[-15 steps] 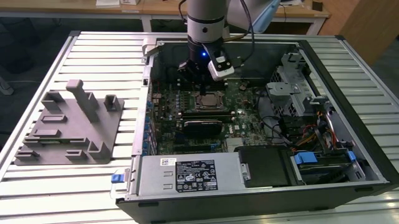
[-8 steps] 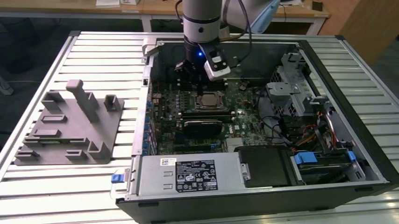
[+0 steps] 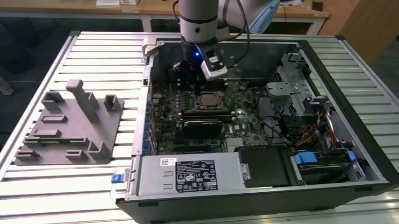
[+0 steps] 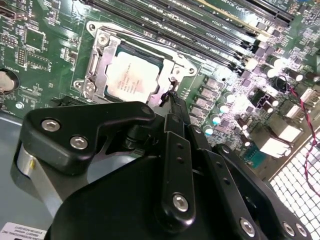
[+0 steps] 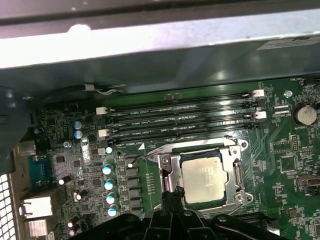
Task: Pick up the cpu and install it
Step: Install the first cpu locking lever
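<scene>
**Exterior view.**
- My arm [image 3: 199,18] stands over an open computer case [image 3: 374,163], which lies on the slatted counter [image 3: 93,56].
- My tool [image 3: 194,85] hangs inside the case, just beside the socket [image 3: 195,100].
- The cpu [image 3: 207,100] lies flat in the socket, silver top up.
- A grey fixture [image 3: 68,126] rests on the counter outside the case, well apart from the socket.

**Second wrist view.**
- My tool [image 4: 171,97] has its fingers drawn together into one narrow black tip, with nothing between them.
- The tip sits at the edge of the socket [image 4: 95,70]. I cannot tell whether it touches the metal.
- The cpu [image 4: 132,77] is seated in the socket, ringed by the metal frame.
- The memory slots [image 4: 200,25] are long black rows running just beside the socket.

**First wrist view.**
- My tool [image 5: 175,192] has its fingers together, and the tip lies against the rim of the socket [image 5: 167,170].
- The cpu [image 5: 202,172] lies level inside the socket, apart from my tool.
- The memory slots [image 5: 180,117] run between the socket and the case wall.
- A coin cell [image 5: 303,114] sits near the socket.
- A row of capacitors [image 5: 107,185] stands near the socket, on the side away from the coin cell.
</scene>
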